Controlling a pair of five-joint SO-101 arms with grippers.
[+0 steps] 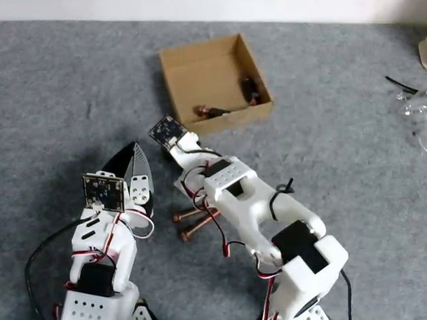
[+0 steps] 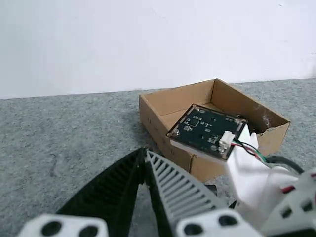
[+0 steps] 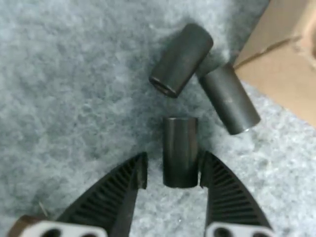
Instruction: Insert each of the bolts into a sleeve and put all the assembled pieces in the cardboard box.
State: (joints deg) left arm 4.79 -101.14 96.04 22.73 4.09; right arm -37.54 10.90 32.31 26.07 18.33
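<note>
Three sleeves (image 3: 181, 59) are lying just beside the cardboard box (image 3: 281, 64), the right gripper (image 3: 173, 163) is straddling one sleeve (image 3: 180, 150) with jaws apart and should be closing squarely on its middle, while the left gripper (image 2: 146, 154), fingers together, is hovering near the box.

- A robotics lab, I'd say: my bench (image 1: 50, 88) is covered in grey felt under a plain white wall (image 2: 148, 39).
- Bare circuit boards (image 1: 104, 192) sit on my wrists; loose cables (image 1: 402, 87) lie nearby.
</note>
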